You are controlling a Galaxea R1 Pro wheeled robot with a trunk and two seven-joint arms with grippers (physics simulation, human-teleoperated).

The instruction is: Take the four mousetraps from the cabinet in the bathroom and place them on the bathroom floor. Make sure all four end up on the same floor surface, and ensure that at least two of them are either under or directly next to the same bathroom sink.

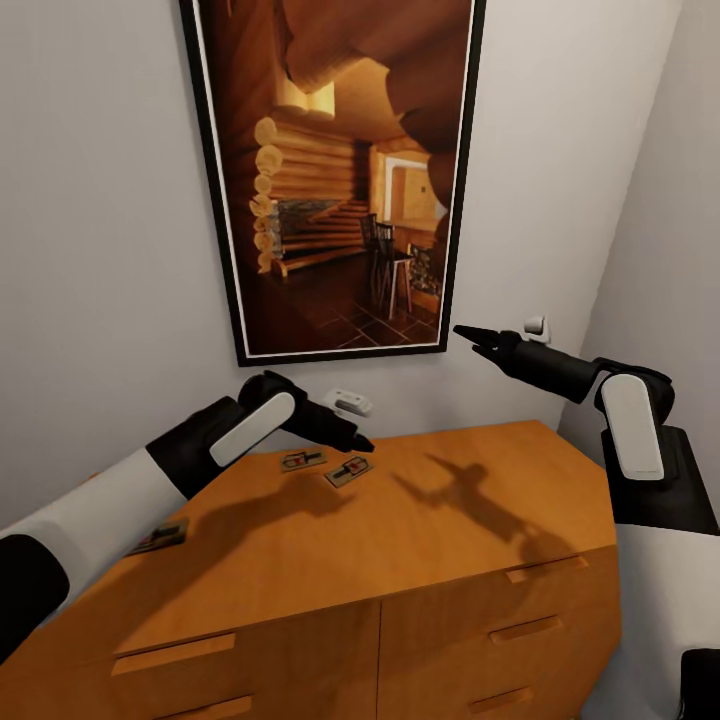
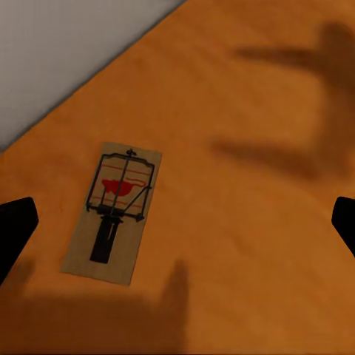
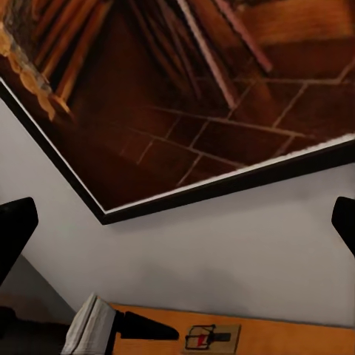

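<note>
Three mousetraps lie flat on the top of the orange-brown cabinet point(image 1: 480, 500): one point(image 1: 301, 460) near the wall, one point(image 1: 349, 470) beside it, and one point(image 1: 160, 537) at the left, close under my left forearm. My left gripper point(image 1: 360, 442) hovers open just above the middle pair, with nothing between its fingers. The left wrist view shows one mousetrap point(image 2: 112, 212) on the wood, nearer one dark fingertip point(image 2: 15, 229). My right gripper point(image 1: 470, 340) is open and raised in the air by the picture's lower corner. The right wrist view catches a mousetrap point(image 3: 212, 338) beside the left gripper's fingers point(image 3: 144, 325).
A large black-framed picture point(image 1: 330, 170) of a log cabin hangs on the wall behind the cabinet. Two small white wall fittings point(image 1: 348, 402) point(image 1: 537, 325) sit just above the cabinet top. A side wall closes in at the right. Drawer fronts with bar handles point(image 1: 175, 652) face me.
</note>
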